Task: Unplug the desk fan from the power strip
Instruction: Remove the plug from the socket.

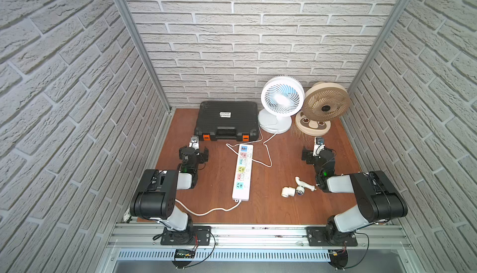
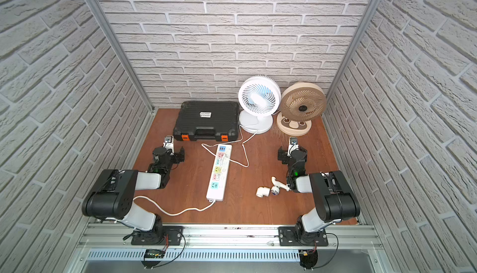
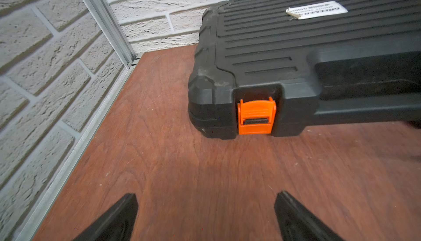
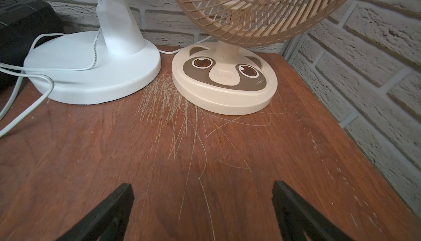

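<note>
Plainly, desk fan (image 1: 282, 96) plugged into power strip (image 1: 240, 193); case (image 1: 227, 119) shut.

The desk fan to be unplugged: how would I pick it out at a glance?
Along the back brick wall, two fans stand side by side towards the right corner. The desk fan is the one next to the black case. It is all white with pale blue blades, while the beige fan beside it has an animal face on its base.

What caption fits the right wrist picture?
Open right gripper faces the desk fan and a beige raccoon-faced fan.
</note>
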